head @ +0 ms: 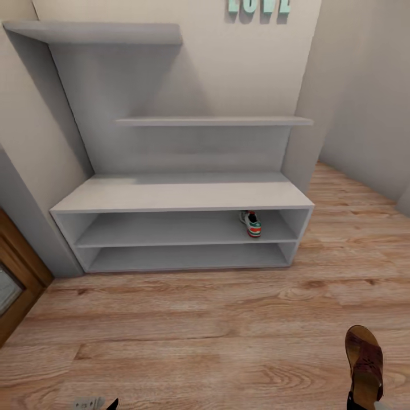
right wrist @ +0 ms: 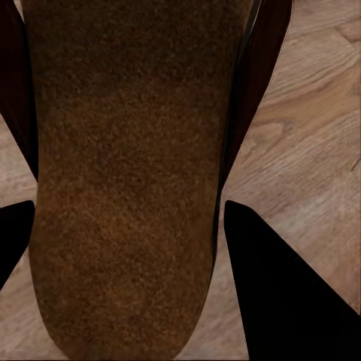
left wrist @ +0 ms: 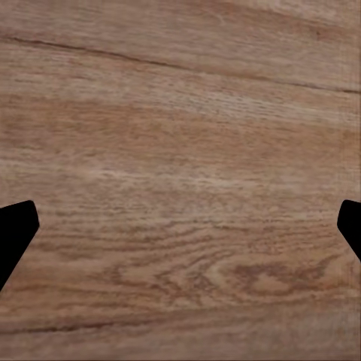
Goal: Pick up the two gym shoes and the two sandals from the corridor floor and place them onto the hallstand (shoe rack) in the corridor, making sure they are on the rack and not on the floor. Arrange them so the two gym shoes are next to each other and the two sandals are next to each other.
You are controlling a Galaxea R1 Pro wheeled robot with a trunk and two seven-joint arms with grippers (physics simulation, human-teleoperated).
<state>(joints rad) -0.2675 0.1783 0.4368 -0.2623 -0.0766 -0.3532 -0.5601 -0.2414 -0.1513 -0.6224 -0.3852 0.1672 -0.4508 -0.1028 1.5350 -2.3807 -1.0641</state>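
While its fingers clamp a sandal (right wrist: 128, 180) for the hallstand (head: 182, 196) ahead, the right gripper (right wrist: 124, 248) carries it above the floor (head: 188, 336), the left gripper (left wrist: 180, 233) hanging spread and empty

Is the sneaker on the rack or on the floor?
On the rack. The sneaker sits on the upper open shelf of the hallstand, near its right end, above the floor.

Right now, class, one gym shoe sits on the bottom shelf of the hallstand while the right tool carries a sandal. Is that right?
Not quite. The head view shows the gym shoe on the upper of the two open shelf levels of the hallstand, not the bottom one. The rest holds: the right tool is shut on a sandal, as the right wrist view shows.
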